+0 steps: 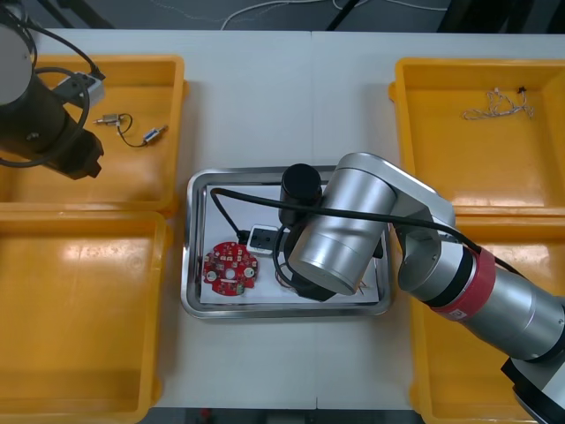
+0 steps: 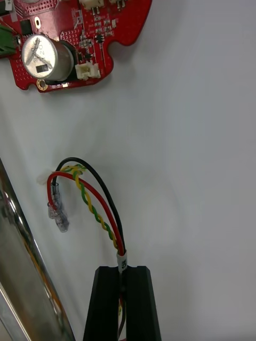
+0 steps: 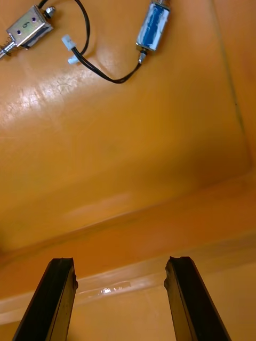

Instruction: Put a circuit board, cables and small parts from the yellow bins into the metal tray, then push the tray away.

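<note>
The right gripper point(image 2: 122, 273) is clamping the twisted red-and-yellow cable with a black lead point(image 2: 96, 211). The cable's loop is resting at the white floor of the shiny metal tray point(image 1: 191, 265), near the round red circuit board point(image 2: 64, 37).

Risk: on release, the cable may cling to the fingers and lift out with the arm. Its clear connector end may also catch on the tray wall.

The left gripper point(image 3: 120, 298), fingers standing apart, is hovering over the farther left yellow plastic bin point(image 3: 133, 160), near two small metal parts point(image 3: 153, 25) with separate black wires.

Handwritten digit, 6 or 9, on small metal part point(image 3: 26, 29)
</note>
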Robot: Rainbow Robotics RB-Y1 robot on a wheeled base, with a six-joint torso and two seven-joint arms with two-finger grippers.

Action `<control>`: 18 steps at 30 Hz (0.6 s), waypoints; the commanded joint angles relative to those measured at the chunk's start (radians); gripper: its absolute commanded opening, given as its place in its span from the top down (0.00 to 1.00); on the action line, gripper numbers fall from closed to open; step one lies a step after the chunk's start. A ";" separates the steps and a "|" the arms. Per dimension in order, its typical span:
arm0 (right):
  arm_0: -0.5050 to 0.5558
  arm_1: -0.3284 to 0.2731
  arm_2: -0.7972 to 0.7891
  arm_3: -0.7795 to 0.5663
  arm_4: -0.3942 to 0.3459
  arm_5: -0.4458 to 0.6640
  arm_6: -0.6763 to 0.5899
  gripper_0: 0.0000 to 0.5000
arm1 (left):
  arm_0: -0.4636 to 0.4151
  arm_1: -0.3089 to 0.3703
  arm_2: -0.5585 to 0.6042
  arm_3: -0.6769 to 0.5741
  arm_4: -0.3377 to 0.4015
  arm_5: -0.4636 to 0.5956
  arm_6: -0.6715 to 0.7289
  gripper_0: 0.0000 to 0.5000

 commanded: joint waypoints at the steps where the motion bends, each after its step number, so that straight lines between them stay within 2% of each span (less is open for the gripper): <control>1: 0.028 0.023 0.019 -0.010 0.013 -0.008 0.013 0.75 | -0.099 -0.061 0.002 0.076 -0.055 -0.045 -0.088 0.00; 2: 0.028 0.023 0.019 -0.010 0.013 -0.007 0.011 0.70 | -0.102 -0.066 0.004 0.085 -0.056 -0.056 -0.088 0.00; 4: 0.028 0.020 0.019 -0.012 0.018 -0.004 0.007 0.38 | -0.110 -0.078 0.002 0.122 -0.058 -0.097 -0.094 0.00; 5: 0.028 0.018 0.019 -0.012 0.018 -0.004 0.005 0.33 | -0.113 -0.081 0.002 0.131 -0.059 -0.107 -0.097 0.00; 8: 0.028 0.009 0.019 -0.018 0.024 -0.004 0.001 0.00 | -0.128 -0.098 -0.004 0.176 -0.073 -0.145 -0.109 0.00; 13: 0.026 -0.008 0.016 -0.047 0.027 0.007 -0.036 0.00 | -0.162 -0.119 -0.042 0.235 -0.128 -0.189 -0.123 0.00; 18: 0.022 -0.029 0.000 -0.110 0.024 0.033 -0.105 0.00 | -0.183 -0.129 -0.047 0.286 -0.130 -0.225 -0.140 0.00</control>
